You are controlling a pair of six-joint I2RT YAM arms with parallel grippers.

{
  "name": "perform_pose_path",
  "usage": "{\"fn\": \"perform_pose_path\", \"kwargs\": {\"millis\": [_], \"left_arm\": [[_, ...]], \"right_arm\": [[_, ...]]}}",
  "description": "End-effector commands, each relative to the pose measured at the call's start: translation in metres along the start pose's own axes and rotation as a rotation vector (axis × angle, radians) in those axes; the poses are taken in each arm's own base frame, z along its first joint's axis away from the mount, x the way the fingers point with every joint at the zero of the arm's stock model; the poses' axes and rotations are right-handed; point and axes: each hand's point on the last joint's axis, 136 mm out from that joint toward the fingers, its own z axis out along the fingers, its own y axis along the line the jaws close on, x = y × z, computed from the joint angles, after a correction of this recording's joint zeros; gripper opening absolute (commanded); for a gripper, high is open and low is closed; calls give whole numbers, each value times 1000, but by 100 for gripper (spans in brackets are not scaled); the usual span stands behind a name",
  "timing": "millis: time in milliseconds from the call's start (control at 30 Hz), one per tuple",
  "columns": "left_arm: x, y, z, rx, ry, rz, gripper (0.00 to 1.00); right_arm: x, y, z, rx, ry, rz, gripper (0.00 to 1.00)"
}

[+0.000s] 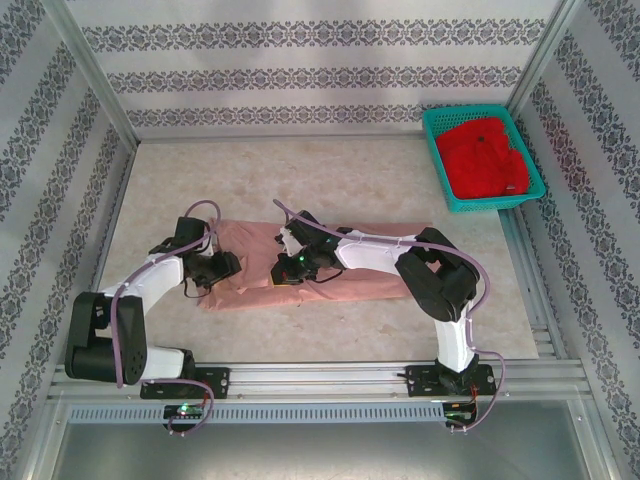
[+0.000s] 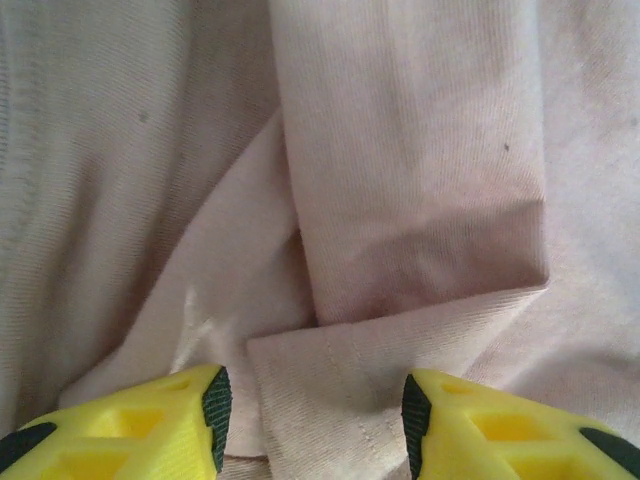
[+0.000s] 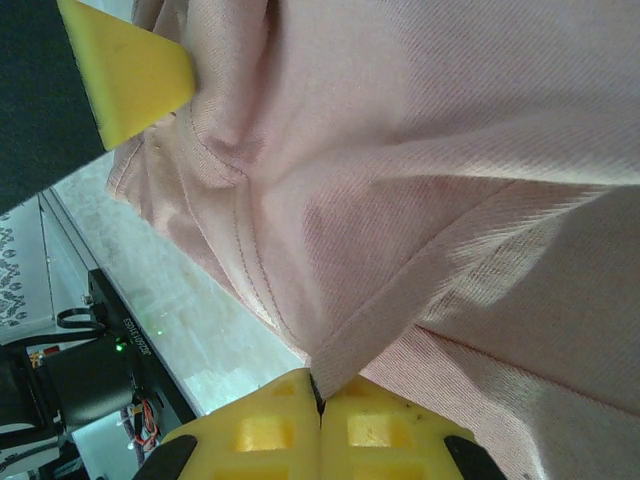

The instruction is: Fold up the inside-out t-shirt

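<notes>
T-shirt (image 1: 250, 255) lies as a long folded strip across the middle of the table (image 1: 330, 170), well apart from the basket (image 1: 440, 160) of red cloth (image 1: 485, 160) in the far right corner. The right gripper (image 3: 320, 385) is pressed together on a folded edge, likely to carry that layer over. Just beside it, the left gripper (image 2: 315, 400) stands spread above a hem, gripping nothing, probably ready to take the cloth.

Table (image 1: 300, 170) beyond t-shirt (image 1: 250, 250) free; basket (image 1: 437, 160) fills right corner.
</notes>
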Motion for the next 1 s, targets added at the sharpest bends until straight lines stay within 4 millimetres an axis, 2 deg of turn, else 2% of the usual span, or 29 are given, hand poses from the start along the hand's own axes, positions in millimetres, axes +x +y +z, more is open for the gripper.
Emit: {"fn": "perform_pose_path", "kwargs": {"millis": [0,200,367,500,700,967], "left_arm": [[4,-8,7,44,26,7,46],[4,-5,8,28,30,0,22],[3,4,0,-32,4,1,13],[8,8,-11,-59,2,-12,10],[26,13,-26,-80,23,-59,8],[33,9,-36,-84,17,-94,7]], "right_arm": [[-1,-1,-7,2,-18,15,4],[-1,-1,-7,3,-16,17,4],[-2,2,-11,-1,-25,13,3],[-6,6,-20,-17,-53,25,3],[-7,16,-28,-54,-64,37,3],[-7,9,-26,-54,-52,81,3]]}}
